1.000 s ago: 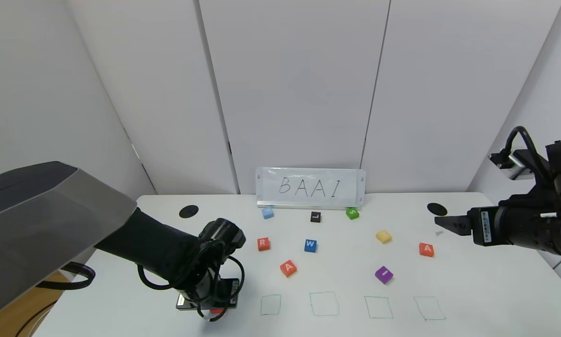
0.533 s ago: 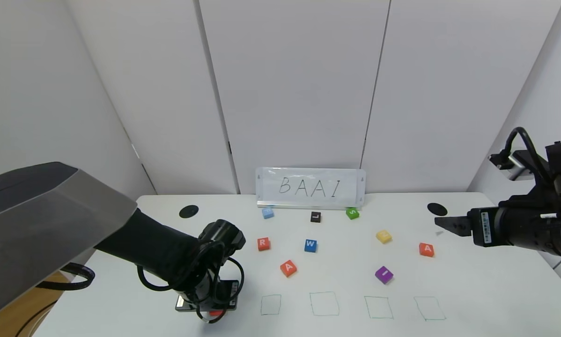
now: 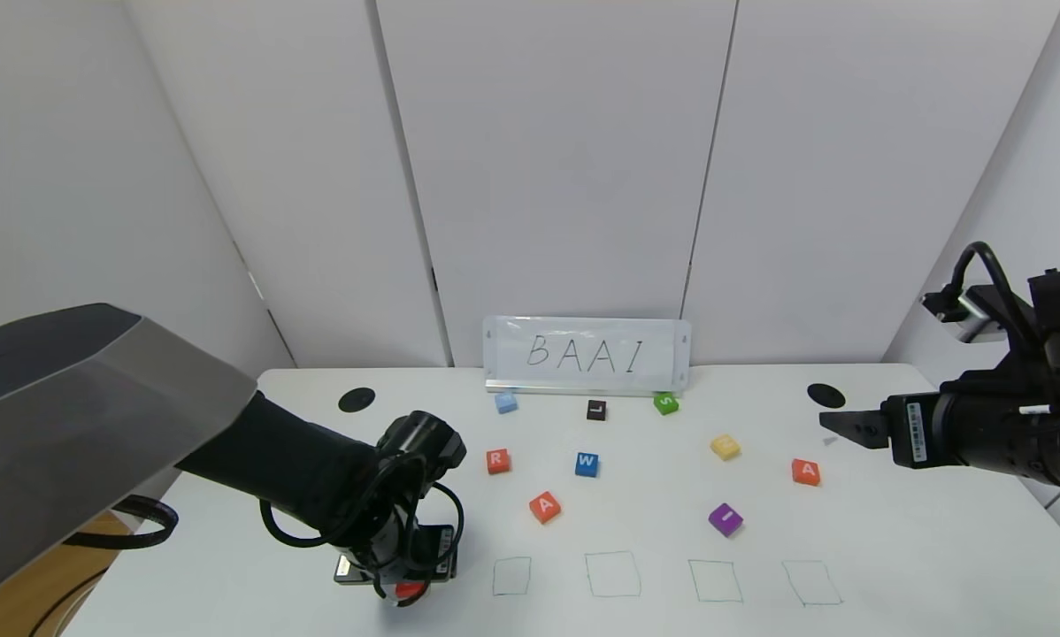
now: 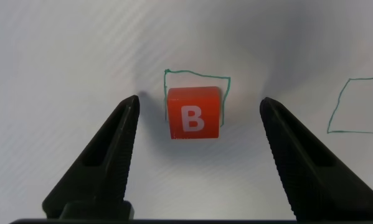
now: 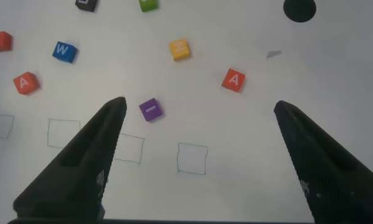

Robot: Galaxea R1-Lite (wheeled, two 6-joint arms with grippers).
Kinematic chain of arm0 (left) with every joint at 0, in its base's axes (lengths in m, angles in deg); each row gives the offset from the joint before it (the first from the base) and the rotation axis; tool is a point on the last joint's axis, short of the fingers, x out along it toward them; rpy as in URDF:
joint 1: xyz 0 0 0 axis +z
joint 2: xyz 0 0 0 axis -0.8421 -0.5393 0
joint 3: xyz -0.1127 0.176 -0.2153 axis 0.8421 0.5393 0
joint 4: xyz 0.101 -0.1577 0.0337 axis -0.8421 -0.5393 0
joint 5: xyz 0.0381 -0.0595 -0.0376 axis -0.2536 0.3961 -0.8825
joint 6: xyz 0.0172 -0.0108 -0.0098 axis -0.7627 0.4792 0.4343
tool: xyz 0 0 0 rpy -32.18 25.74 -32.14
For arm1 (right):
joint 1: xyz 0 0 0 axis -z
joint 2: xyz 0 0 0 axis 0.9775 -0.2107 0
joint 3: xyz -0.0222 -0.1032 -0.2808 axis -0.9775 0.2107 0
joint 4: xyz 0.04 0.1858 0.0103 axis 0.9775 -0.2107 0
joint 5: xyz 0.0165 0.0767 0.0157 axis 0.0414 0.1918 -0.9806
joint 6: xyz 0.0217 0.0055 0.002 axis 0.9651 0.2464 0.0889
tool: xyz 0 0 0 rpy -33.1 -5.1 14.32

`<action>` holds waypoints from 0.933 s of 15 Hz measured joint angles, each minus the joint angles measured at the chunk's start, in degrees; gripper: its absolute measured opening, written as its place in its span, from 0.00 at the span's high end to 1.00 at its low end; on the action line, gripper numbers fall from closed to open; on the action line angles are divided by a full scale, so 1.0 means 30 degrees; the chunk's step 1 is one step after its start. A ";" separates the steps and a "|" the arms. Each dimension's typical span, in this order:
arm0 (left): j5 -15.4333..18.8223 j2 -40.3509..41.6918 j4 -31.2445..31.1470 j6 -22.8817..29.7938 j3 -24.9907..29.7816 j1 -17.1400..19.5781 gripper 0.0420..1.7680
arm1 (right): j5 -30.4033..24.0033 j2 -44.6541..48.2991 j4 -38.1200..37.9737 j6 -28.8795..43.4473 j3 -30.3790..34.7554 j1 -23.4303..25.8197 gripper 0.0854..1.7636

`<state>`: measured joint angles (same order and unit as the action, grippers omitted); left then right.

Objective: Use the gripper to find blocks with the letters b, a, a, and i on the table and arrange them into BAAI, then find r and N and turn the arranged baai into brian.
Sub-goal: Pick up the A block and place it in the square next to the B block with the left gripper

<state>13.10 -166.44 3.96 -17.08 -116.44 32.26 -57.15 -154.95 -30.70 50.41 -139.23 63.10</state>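
Barely any motion vs the earlier head frames: left gripper opened at lower left of frame, right arm held still; all blocks stayed put.

Left gripper (image 4: 195, 118) is wide open, holding nothing, fingers straddling the B block (image 4: 193, 114) with clear gaps on both sides. B sits on the table (image 3: 893, 548) in the first drawn square (image 4: 197, 99), slightly over its bottom edge, mid-frame in the left wrist view. In the head view only a red sliver of it shows under the gripper (image 3: 395, 584), lower left.

Looks like B was just placed. To do it well: lift straight up without clipping the block, keep fingers spread, then go for the nearer A (image 3: 544, 506), centre-low in the head view.

Remaining: second A (image 3: 805, 471) at right, purple I (image 3: 725, 518) right of centre, R (image 3: 497, 460) left of centre, W (image 3: 587, 464) beside it. Four squares still empty along the bottom.

Left arm reaches down, wrist pointing at the table. Right gripper (image 3: 835, 427) hovers at right edge, arm level, open and empty per its wrist view.
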 joint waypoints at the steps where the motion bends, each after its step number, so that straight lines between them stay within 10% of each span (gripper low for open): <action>1: 0.0004 0.0045 0.0004 0.0000 -0.0053 -0.0004 0.19 | 0.0000 0.0000 0.0008 0.0008 0.0000 0.0008 0.03; 14: -0.0333 0.2434 -0.2341 0.0236 -0.1422 -0.0012 0.06 | 0.0073 0.0175 -0.0008 0.0053 0.0240 -0.0545 0.03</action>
<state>12.10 -159.14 -3.06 -16.37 -120.71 32.23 -56.93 -154.43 -30.73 50.57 -138.51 61.46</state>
